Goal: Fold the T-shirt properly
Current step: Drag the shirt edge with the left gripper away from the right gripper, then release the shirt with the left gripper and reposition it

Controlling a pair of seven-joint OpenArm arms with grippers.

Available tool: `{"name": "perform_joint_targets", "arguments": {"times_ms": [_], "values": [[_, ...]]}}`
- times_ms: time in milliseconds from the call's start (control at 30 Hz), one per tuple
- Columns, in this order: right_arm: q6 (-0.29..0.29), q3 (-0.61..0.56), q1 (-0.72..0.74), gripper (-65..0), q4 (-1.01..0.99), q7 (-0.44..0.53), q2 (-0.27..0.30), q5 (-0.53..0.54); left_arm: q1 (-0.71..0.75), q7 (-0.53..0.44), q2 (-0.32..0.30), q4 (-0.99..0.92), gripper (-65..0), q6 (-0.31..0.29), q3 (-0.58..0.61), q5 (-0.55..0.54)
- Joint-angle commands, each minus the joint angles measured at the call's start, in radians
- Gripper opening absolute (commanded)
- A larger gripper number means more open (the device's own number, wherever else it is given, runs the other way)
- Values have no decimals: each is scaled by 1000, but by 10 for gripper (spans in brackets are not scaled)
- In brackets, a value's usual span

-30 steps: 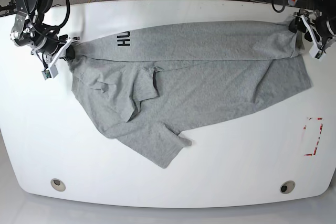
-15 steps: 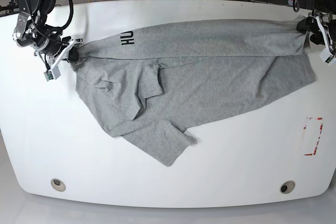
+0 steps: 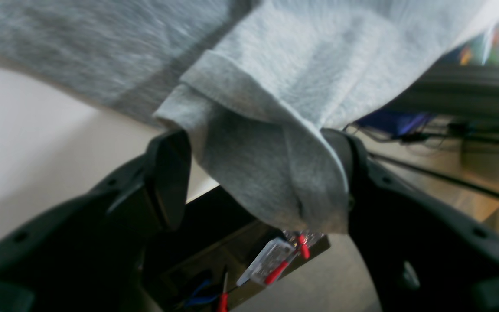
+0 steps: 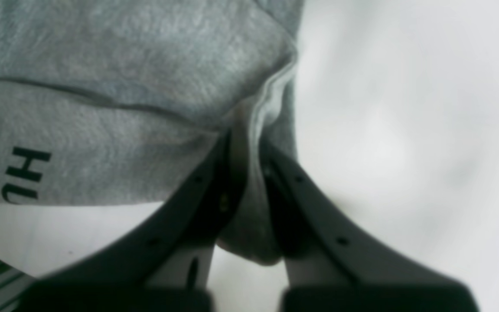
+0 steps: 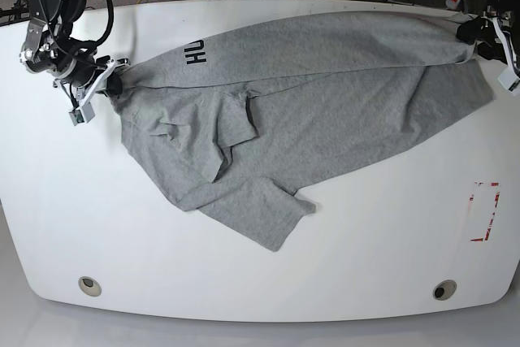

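Left gripper (image 3: 266,173): two broad matte black fingers (image 3: 409,225), curved outer edges, small round screw recesses along the sides. Behind them, a dark tray carrying a clear plastic pack and red-handled tools; one blue-handled tool lower down.

Right gripper (image 4: 249,173): two slim black fingers (image 4: 318,208) widening toward a black base, each with small round holes along the face. Image is soft; the lettering "HU" on the shirt is legible.

Base view: the right arm (image 5: 49,14) is black with silver-grey joint sections and looping black cables; white parts flank its gripper. The left gripper's white and black parts show at the frame edge.
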Motion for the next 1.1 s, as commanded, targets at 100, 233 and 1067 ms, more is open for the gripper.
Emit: {"name": "perform_joint_targets", "arguments": {"times_ms": [100,233,1067], "values": [[6,8,4,-650,19,20,20,11,-1,-10,29,38,-267,-1,-54,-108],[9,8,4,-650,19,20,20,11,2,23,54,126,-267,-1,-31,-123],[9,8,7,-650,17,20,20,13,-199,150,256,-18,-268,-1,-351,204]]}}
